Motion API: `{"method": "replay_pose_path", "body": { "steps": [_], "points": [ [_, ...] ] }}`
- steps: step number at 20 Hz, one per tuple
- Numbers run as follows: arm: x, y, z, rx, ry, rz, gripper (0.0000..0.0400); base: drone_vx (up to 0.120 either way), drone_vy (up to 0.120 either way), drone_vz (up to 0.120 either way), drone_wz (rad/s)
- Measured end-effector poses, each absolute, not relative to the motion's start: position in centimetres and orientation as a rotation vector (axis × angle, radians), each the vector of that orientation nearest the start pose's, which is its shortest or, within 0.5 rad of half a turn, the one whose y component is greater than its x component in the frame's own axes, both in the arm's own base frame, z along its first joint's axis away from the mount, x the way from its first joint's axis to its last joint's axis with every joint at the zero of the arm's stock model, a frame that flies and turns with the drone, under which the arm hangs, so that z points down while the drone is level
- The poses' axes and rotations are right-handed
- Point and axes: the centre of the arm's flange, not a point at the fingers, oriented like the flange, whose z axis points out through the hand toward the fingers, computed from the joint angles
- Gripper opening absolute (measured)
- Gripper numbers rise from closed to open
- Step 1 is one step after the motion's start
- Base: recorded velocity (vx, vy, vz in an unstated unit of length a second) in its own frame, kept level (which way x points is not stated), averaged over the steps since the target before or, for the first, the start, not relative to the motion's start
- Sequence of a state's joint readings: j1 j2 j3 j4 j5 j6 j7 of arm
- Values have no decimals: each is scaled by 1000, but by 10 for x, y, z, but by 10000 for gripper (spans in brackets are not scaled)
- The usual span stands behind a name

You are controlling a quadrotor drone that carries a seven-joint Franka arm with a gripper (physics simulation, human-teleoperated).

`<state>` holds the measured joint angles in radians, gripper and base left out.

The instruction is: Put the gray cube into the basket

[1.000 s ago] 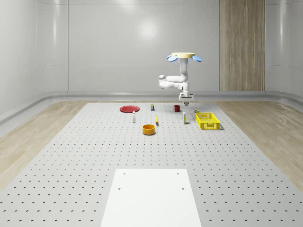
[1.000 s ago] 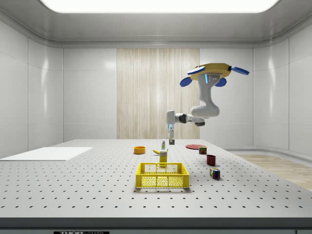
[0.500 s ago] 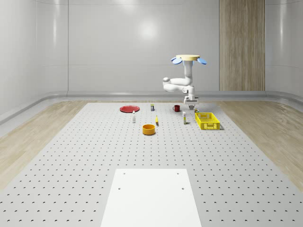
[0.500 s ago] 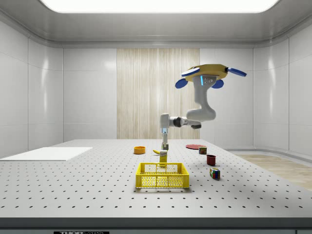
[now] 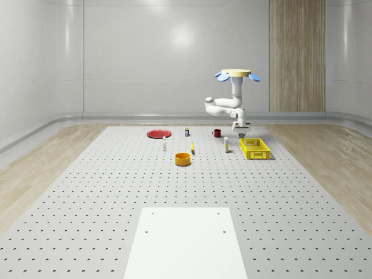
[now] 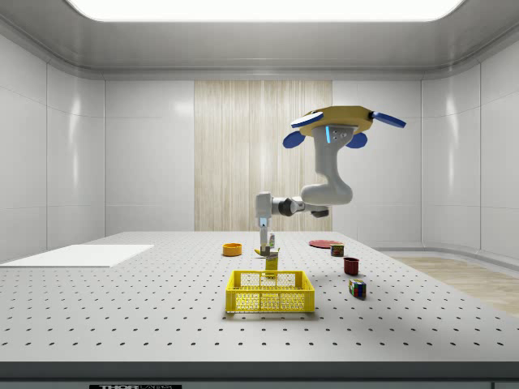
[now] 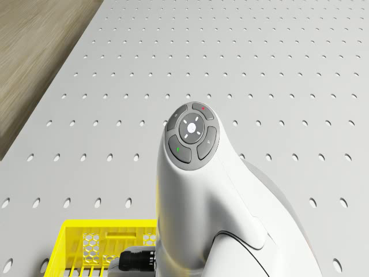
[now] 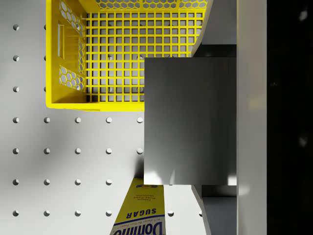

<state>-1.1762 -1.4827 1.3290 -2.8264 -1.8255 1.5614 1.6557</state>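
The flying drone with blue blades (image 6: 335,128) hovers in the air above the big gray bench with little holes (image 5: 116,192), near the yellow plastic basket (image 6: 270,292). Its white arm (image 6: 312,194) bends down. The claw (image 6: 264,241) hangs just over one edge of the basket and squeezes the shiny gray cube (image 8: 190,120) tight. In the wrist view the cube sits partly over the basket's rim and partly over the bench. A yellow sugar box (image 8: 142,210) stands close to the basket. An orange bowl (image 5: 183,158), a red plate (image 5: 158,133) and a dark red cup (image 5: 217,133) sit farther away on the bench.
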Motion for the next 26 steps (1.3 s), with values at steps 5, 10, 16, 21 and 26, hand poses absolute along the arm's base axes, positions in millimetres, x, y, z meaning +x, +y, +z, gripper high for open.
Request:
{"method": "replay_pose_path", "body": {
  "steps": [5, 10, 16, 21, 26],
  "points": [
    [319, 10, 505, 1, -2, 785, 250, 0, 120, 0, 0],
    [319, 10, 505, 1, -2, 785, 250, 0, 120, -104, 0],
    [319, 10, 505, 1, -2, 785, 250, 0, 120, -67, 0],
    [319, 10, 505, 1, -2, 785, 250, 0, 120, -96, 0],
    [319, 10, 505, 1, -2, 785, 250, 0, 72, -72, 0]
  ]
}}
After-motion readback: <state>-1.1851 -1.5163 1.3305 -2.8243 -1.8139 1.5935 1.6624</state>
